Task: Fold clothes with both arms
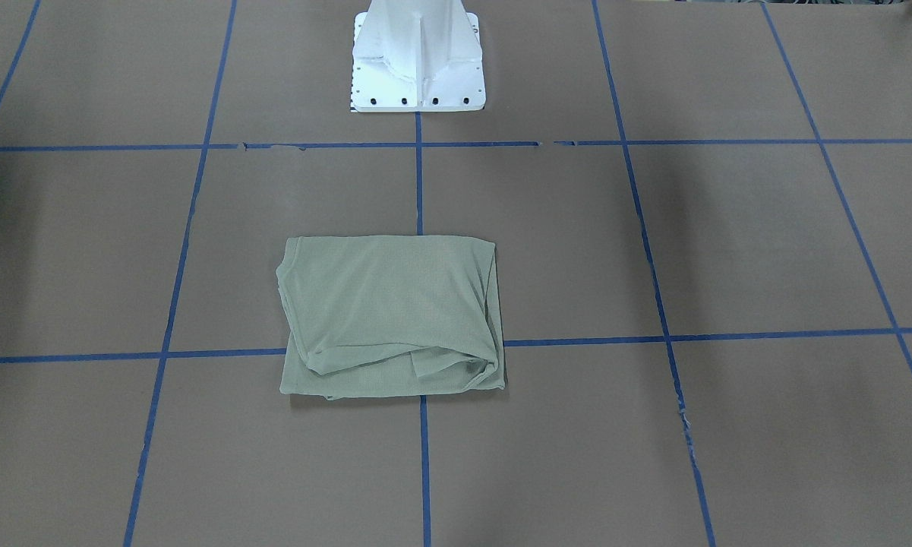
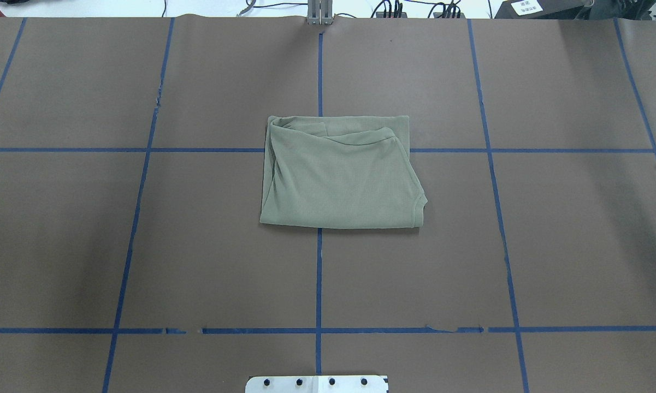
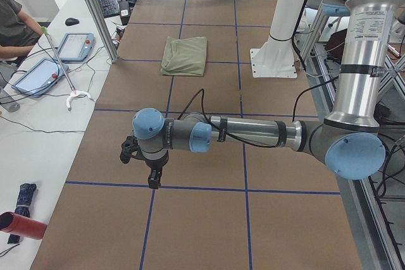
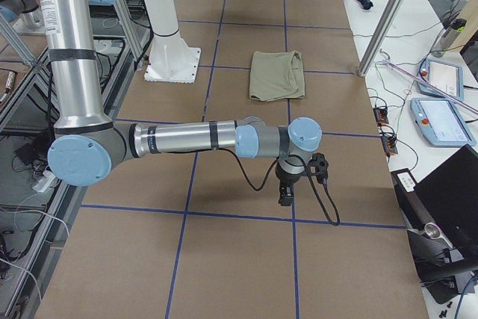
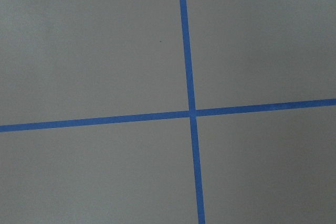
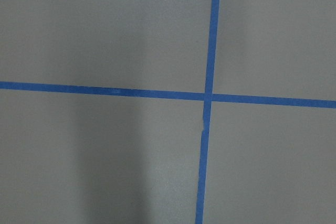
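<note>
Tabletop (image 2: 551,245) wide around folded shirt (image 2: 341,177)

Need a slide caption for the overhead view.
Green shirt folded into a compact rectangle, lying over a blue tape crossing at the middle of the table.

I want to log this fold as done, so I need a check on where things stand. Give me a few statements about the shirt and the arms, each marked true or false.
1. The shirt lies folded into a compact rectangle on the table. True.
2. The left gripper grips the shirt's edge. False: it hangs over bare table, far from the shirt.
3. The shirt covers a crossing of the blue tape lines. True.
4. The right arm reaches over the shirt. False: it stretches across the table well short of the shirt, towards the table's end.
</note>
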Controlling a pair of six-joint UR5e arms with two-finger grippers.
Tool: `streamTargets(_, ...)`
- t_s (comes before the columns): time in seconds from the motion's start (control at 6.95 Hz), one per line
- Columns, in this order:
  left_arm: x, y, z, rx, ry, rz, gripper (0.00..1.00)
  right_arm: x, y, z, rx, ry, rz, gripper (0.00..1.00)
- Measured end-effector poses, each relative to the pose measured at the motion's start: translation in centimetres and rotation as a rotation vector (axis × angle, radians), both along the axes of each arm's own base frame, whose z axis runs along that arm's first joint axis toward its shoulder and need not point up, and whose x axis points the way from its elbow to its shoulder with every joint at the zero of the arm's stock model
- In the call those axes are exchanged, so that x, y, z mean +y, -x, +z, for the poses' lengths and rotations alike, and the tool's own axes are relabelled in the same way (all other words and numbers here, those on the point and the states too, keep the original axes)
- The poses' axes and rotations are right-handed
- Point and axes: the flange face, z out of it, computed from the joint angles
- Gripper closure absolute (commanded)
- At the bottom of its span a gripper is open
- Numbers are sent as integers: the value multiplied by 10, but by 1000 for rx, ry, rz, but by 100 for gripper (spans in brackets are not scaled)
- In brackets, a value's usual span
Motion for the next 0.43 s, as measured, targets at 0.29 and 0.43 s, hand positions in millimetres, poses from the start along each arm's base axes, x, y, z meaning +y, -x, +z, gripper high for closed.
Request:
streamTargets(0.29,0,1,0,0,0,-2,0,0,3,0,0,-1,-5,0)
streamTargets(0.43,0,1,0,1,1,-2,0,0,3,0,0,0,-5,0)
